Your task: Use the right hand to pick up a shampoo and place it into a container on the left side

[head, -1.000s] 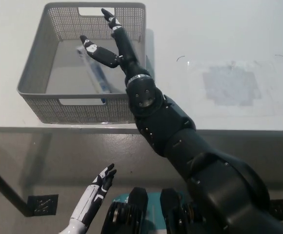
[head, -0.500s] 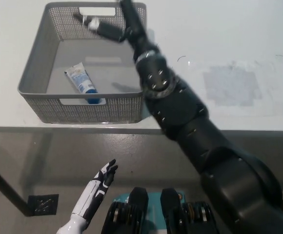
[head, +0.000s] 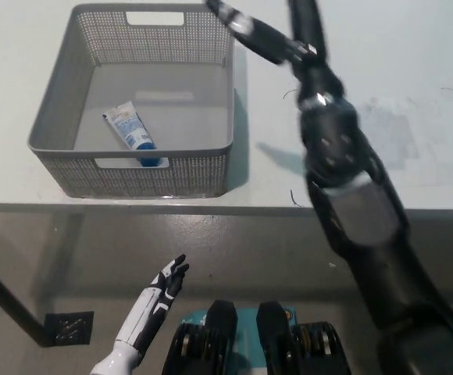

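Note:
A white and blue shampoo tube [head: 133, 133] lies flat on the floor of the grey mesh basket [head: 58, 117] at the table's left, apart from both hands. My black right hand [head: 277, 35] hangs open above the table just right of the basket's far right corner, fingers spread, holding nothing. My white left hand [head: 152, 308] rests low below the table's front edge, its fingers apart and empty.
The white table [head: 414, 47] stretches right of the basket, with a faint greyish patch [head: 398, 133] on it. The table's front edge runs across the middle of the picture, with grey floor [head: 55, 258] below.
My right hand has swung up and to the right, out of the basket. The shampoo tube, uncovered half a second ago, stays lying in the basket.

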{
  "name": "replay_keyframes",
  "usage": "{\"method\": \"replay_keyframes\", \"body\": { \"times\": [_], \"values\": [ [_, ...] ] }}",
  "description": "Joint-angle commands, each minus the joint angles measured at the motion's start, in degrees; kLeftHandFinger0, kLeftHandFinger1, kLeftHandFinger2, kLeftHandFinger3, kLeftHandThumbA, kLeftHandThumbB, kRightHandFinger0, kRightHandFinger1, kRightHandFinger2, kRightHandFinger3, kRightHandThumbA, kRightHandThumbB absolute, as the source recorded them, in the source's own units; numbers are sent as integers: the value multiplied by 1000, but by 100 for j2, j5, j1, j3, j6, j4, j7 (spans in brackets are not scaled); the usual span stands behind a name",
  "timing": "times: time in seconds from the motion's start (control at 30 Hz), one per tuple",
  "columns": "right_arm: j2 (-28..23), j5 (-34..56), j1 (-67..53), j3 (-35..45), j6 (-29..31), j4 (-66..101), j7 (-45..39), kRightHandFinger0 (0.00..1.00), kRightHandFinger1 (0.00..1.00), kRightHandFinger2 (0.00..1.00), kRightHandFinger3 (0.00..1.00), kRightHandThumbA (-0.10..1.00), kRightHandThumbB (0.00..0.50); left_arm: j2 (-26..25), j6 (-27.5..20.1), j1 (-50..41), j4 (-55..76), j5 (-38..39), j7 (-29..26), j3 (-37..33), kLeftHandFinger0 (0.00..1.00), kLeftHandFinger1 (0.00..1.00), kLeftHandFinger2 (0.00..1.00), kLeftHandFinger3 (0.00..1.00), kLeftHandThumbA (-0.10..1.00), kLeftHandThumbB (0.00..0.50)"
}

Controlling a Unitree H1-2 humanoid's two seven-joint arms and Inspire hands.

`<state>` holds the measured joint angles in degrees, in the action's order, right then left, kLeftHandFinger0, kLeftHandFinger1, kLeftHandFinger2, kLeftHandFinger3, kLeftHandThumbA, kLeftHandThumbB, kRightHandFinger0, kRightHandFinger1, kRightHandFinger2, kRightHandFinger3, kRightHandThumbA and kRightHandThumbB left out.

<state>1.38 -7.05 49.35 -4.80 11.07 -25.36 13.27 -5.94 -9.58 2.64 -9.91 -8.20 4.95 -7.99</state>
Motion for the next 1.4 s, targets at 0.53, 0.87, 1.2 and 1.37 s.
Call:
{"method": "replay_keyframes", "body": {
  "times": [0.53, 0.87, 1.2, 1.37],
  "values": [
    [-711, 977, -4297, 165, 222, 2734, -848, 1000, 1000, 1000, 1000, 994, 355, -47, -179, 207, -25, -44, -132, 237, 1000, 1000, 1000, 1000, 1000, 190],
    [-689, 1044, -4591, 299, 696, 1351, -974, 1000, 1000, 1000, 1000, 994, 330, -9, -174, 119, -18, 116, -143, 362, 1000, 1000, 1000, 1000, 1000, 197],
    [-575, 1505, -4368, 429, 606, 1020, -1395, 1000, 1000, 1000, 1000, 925, 326, 15, -185, 192, -64, 18, -252, 427, 1000, 1000, 1000, 1000, 1000, 178],
    [-551, 1426, -4383, 434, 584, 1061, -1391, 1000, 1000, 1000, 1000, 937, 340, 16, -106, 183, 13, 73, -197, 446, 1000, 1000, 1000, 1000, 1000, 170]
  ]
}}
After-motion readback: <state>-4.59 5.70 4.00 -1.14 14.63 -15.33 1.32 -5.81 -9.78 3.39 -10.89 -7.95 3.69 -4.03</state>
